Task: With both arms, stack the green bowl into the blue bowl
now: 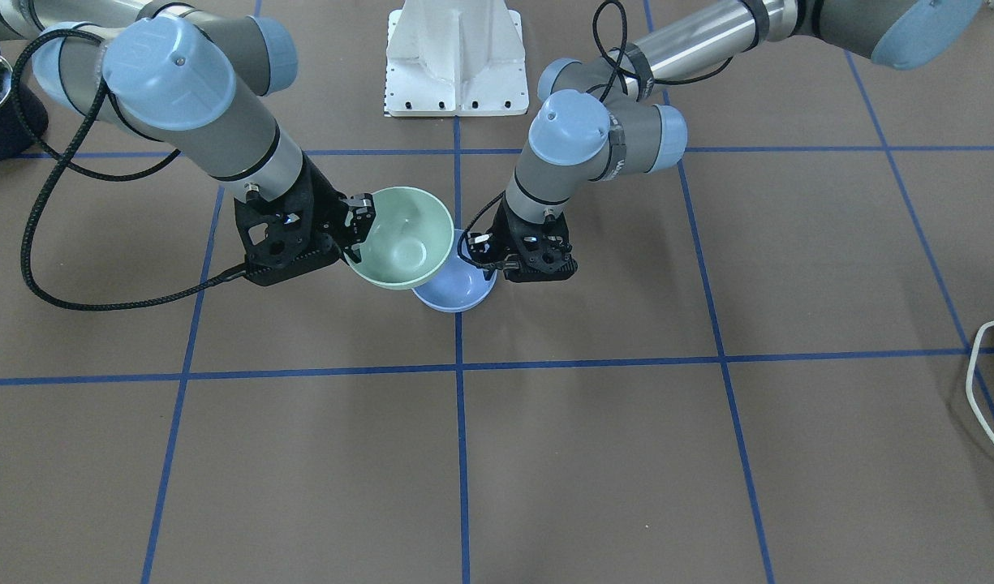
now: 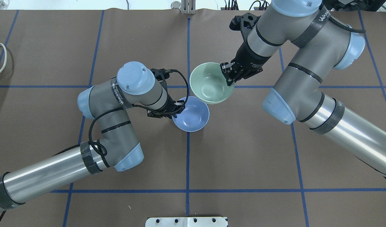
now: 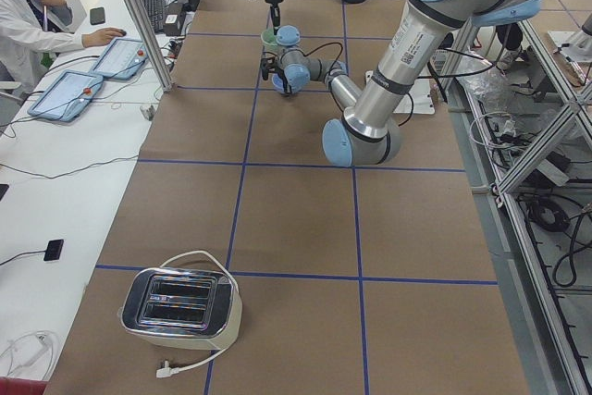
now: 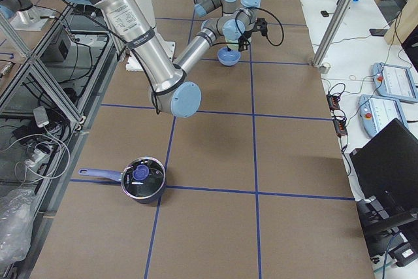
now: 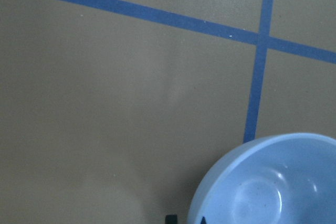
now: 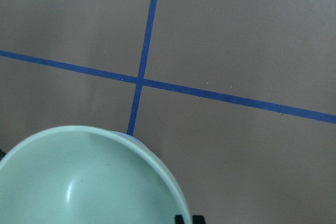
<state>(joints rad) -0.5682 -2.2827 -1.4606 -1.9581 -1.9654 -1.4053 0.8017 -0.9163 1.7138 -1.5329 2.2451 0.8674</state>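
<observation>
Overhead, right gripper pinches green bowl, left gripper releases blue bowl; frontally, green overlaps blue.

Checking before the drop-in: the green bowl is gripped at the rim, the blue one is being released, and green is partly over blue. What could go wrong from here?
1. The green bowl hangs from one rim pinch by the right hand; it could swivel or slip.
2. It overlaps only an edge of the blue bowl; lowered now, it may land on the rim and tip it.
3. The left hand is only now releasing that rim, so nesting could jam against its fingers.
</observation>
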